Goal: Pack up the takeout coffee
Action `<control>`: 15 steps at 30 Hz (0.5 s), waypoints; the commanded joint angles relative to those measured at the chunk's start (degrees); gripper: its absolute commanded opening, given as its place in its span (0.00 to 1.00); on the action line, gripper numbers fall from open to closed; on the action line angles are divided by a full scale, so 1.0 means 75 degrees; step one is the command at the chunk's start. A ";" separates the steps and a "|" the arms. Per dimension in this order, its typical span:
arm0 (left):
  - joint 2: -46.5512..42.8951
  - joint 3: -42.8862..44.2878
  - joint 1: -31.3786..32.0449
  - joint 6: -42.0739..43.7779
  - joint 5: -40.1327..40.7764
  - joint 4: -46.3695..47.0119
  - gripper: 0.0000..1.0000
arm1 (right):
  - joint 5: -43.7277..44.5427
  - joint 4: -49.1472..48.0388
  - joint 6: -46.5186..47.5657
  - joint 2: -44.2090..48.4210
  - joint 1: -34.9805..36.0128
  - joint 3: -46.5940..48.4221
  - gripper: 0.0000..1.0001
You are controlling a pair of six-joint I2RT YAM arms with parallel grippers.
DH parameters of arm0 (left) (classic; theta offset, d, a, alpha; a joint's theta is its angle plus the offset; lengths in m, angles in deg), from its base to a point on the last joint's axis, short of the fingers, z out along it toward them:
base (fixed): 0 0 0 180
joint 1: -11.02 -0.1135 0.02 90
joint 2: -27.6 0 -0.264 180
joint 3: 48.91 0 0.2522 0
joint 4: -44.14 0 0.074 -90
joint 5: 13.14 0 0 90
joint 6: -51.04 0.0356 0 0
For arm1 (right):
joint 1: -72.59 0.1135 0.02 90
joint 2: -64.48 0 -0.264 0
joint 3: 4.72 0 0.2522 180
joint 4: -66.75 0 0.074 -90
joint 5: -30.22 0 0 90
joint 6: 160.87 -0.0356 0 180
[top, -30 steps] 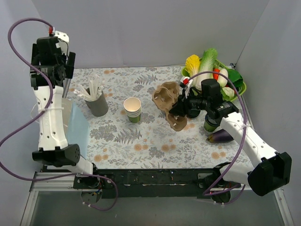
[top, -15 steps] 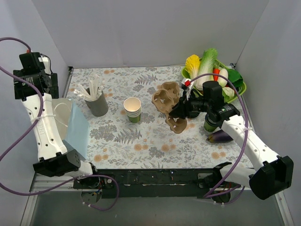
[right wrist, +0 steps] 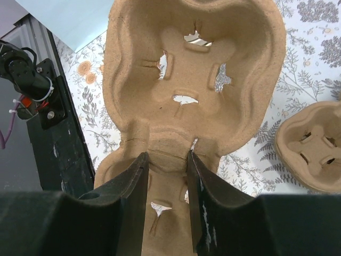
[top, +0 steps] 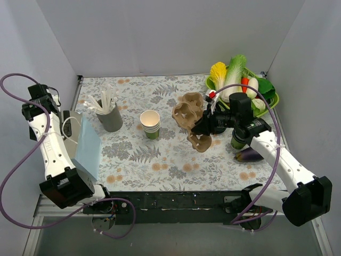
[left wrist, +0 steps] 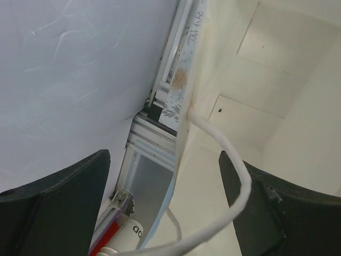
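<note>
Gripping a moulded pulp cup carrier [right wrist: 194, 69] in my right pincer [right wrist: 166, 160], I hold it lifted off the flowered table [top: 176, 160], the two fingers clenched on a ridge at its middle. A second carrier [top: 187, 106] lies on the tablecloth just beyond it.

My left pincer [left wrist: 164, 157] is released, its dark fingers [left wrist: 58, 208] spread wide with nothing grasped. It hangs at the far left edge of the table over the mouth of a white paper bag [top: 85, 146] with a pale blue side. From the left wrist I look into the bag's cream interior, and its white cord handle [left wrist: 234, 165] curves across between my fingers.

The takeout coffee [top: 237, 142] stands on the table under my right forearm, so only part of its green lower half shows. It is just beside a purple eggplant [top: 249, 154] and near the green basket of vegetables [top: 269, 98]. It is well apart from the bag.

A stack of lidless cups [top: 151, 124] stands mid-table, with a grey pot of white sticks [top: 109, 114] to its left.
</note>
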 commanded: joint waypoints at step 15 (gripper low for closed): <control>-0.2219 -0.0203 -0.0026 0.0011 0.0654 -0.0267 0.88 | -0.0150 -0.0462 -0.0210 -0.0224 -0.0013 -0.0090 0.01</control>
